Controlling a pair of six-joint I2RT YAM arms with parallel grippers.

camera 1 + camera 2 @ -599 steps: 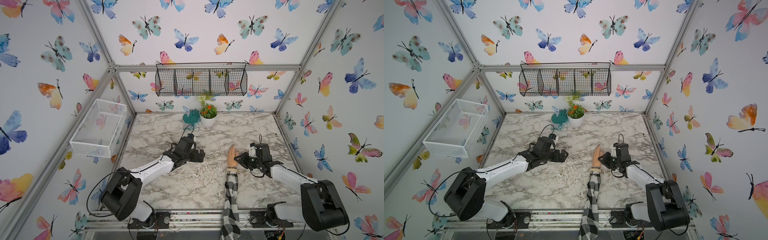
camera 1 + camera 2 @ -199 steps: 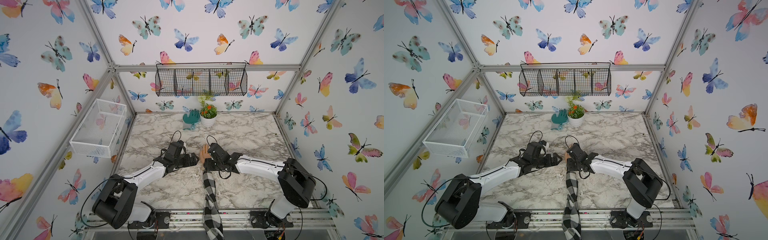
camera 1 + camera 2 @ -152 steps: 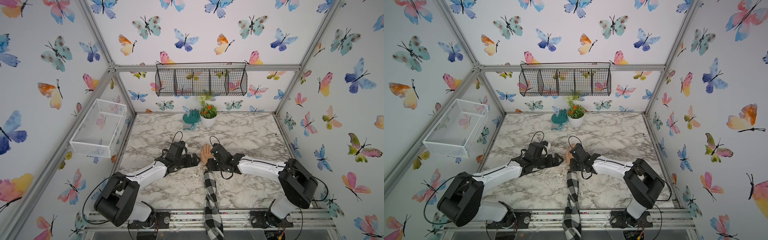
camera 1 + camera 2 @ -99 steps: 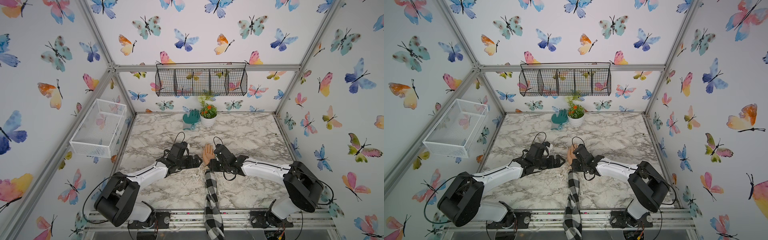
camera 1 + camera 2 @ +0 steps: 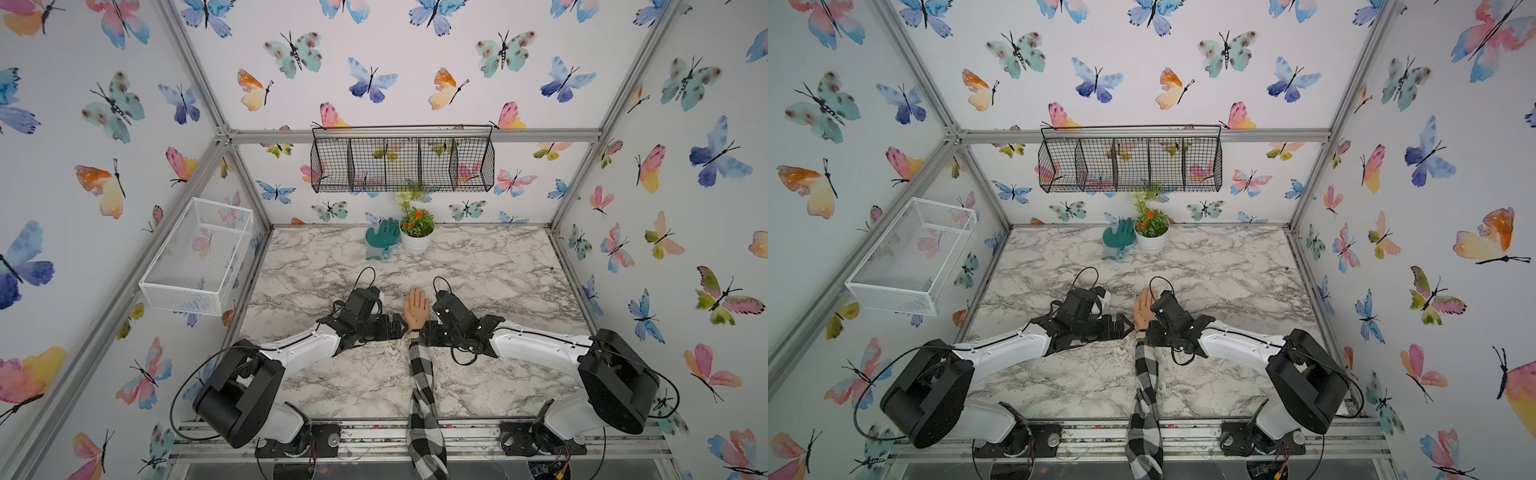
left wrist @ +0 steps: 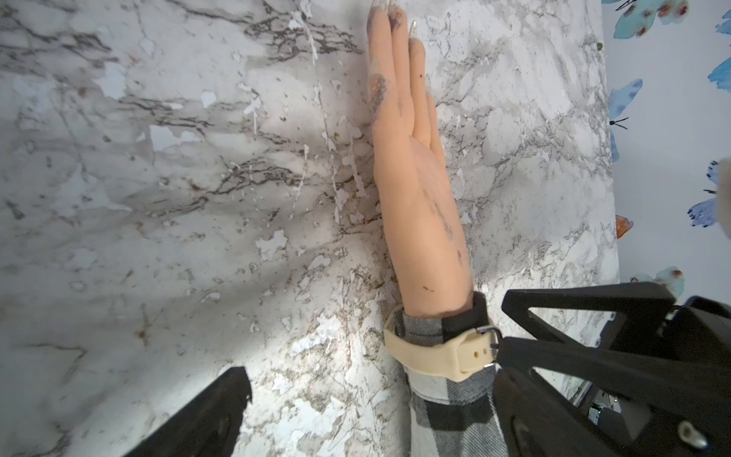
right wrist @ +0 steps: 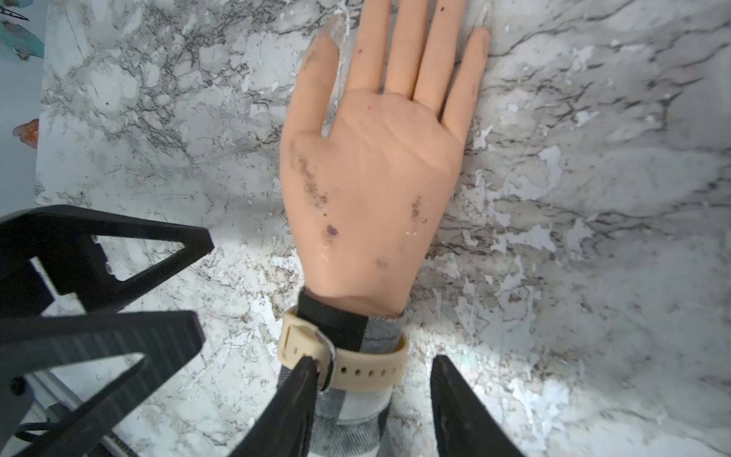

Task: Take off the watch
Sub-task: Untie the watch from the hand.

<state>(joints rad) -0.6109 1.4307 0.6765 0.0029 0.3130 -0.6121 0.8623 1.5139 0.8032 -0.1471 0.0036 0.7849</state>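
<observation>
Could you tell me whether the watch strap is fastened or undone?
Fastened: the watch rings the checked sleeve, strap tail threaded through the buckle.

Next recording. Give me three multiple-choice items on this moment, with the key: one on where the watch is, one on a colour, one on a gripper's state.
1. Where is the watch?
A. in the wire basket
B. around the wrist, over the checked sleeve
C. beside the flowerpot

2. Its strap is:
A. black
B. teal
C. pale beige

3. The left gripper is:
A. open
B. shut on the watch
C. shut on the sleeve

Key:
1. B, because the strap circles the sleeve just below the mannequin hand.
2. C, because the strap looks beige in both wrist views.
3. A, because its fingers stand wide apart beside the wrist.
</observation>
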